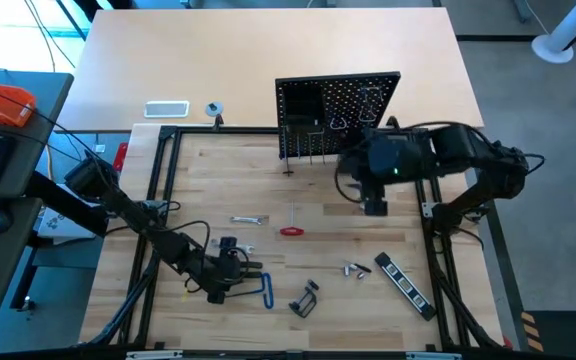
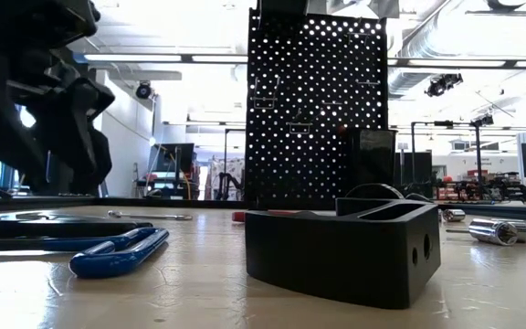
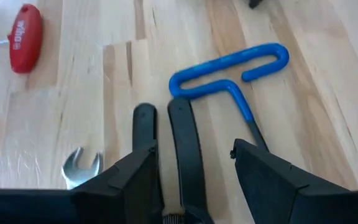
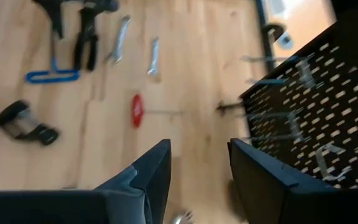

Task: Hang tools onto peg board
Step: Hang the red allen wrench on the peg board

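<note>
Black pliers (image 1: 230,250) lie flat on the wooden table at the near left. My left gripper (image 3: 191,149) is low over them and open, with the two handles (image 3: 182,134) between its fingers. A blue-handled hex key (image 3: 229,71) lies just beyond, and a red T-handle key (image 1: 290,231) and a silver wrench (image 1: 248,219) lie nearer the middle. The peg board (image 1: 338,105) stands upright at the far edge with hooks on its front. My right gripper (image 4: 197,180) hangs open and empty high above the table, just in front of the board. My left gripper comes slanting down along the pliers' handles, one finger on either side of the pair. One handle (image 3: 145,127) runs right along the inner side of one finger (image 3: 132,177); whether they touch, I cannot tell. The pliers rest flat on the table.
A black clamp (image 1: 305,300), small silver sockets (image 1: 356,269) and a black striped bar (image 1: 403,280) lie toward the near right. Another wrench end (image 3: 79,167) shows beside my left gripper. A white rectangle (image 1: 166,109) and a tape roll (image 1: 214,109) sit beyond the black frame.
</note>
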### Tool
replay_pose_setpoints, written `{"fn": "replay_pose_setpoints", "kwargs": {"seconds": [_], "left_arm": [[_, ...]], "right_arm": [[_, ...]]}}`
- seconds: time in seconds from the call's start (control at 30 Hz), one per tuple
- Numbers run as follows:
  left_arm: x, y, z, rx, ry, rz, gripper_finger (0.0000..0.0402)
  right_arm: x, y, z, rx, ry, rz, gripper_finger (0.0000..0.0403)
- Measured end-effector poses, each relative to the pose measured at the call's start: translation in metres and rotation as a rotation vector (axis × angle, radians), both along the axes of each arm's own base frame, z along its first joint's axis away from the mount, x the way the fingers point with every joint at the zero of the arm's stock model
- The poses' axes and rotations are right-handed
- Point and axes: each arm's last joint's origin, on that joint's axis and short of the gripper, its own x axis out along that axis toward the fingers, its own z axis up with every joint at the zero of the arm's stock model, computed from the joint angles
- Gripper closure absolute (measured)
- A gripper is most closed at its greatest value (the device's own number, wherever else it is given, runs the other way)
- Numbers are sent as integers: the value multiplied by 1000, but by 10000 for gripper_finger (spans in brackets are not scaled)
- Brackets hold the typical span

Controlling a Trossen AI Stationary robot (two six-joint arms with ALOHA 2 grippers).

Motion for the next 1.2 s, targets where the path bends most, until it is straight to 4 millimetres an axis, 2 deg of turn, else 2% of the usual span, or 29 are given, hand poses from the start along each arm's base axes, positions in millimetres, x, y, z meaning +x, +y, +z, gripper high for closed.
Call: {"fn": "replay_pose_setpoints", "kwargs": {"seconds": [0.3, 0.73, 1.0, 1.2], "left_arm": [[9, 1, 5, -29, -63, -38, 197], [18, 1, 13, -50, -163, -79, 197], [27, 7, 17, -39, -215, -119, 197], [37, 17, 14, -36, -212, -155, 197]], "right_arm": [[-7, 52, -26, 88, 96, 46, 245], [-14, 117, -94, 149, 208, 55, 245], [-24, 150, -137, 177, 168, 27, 245], [-33, 171, -167, 213, 48, -31, 245]]}}
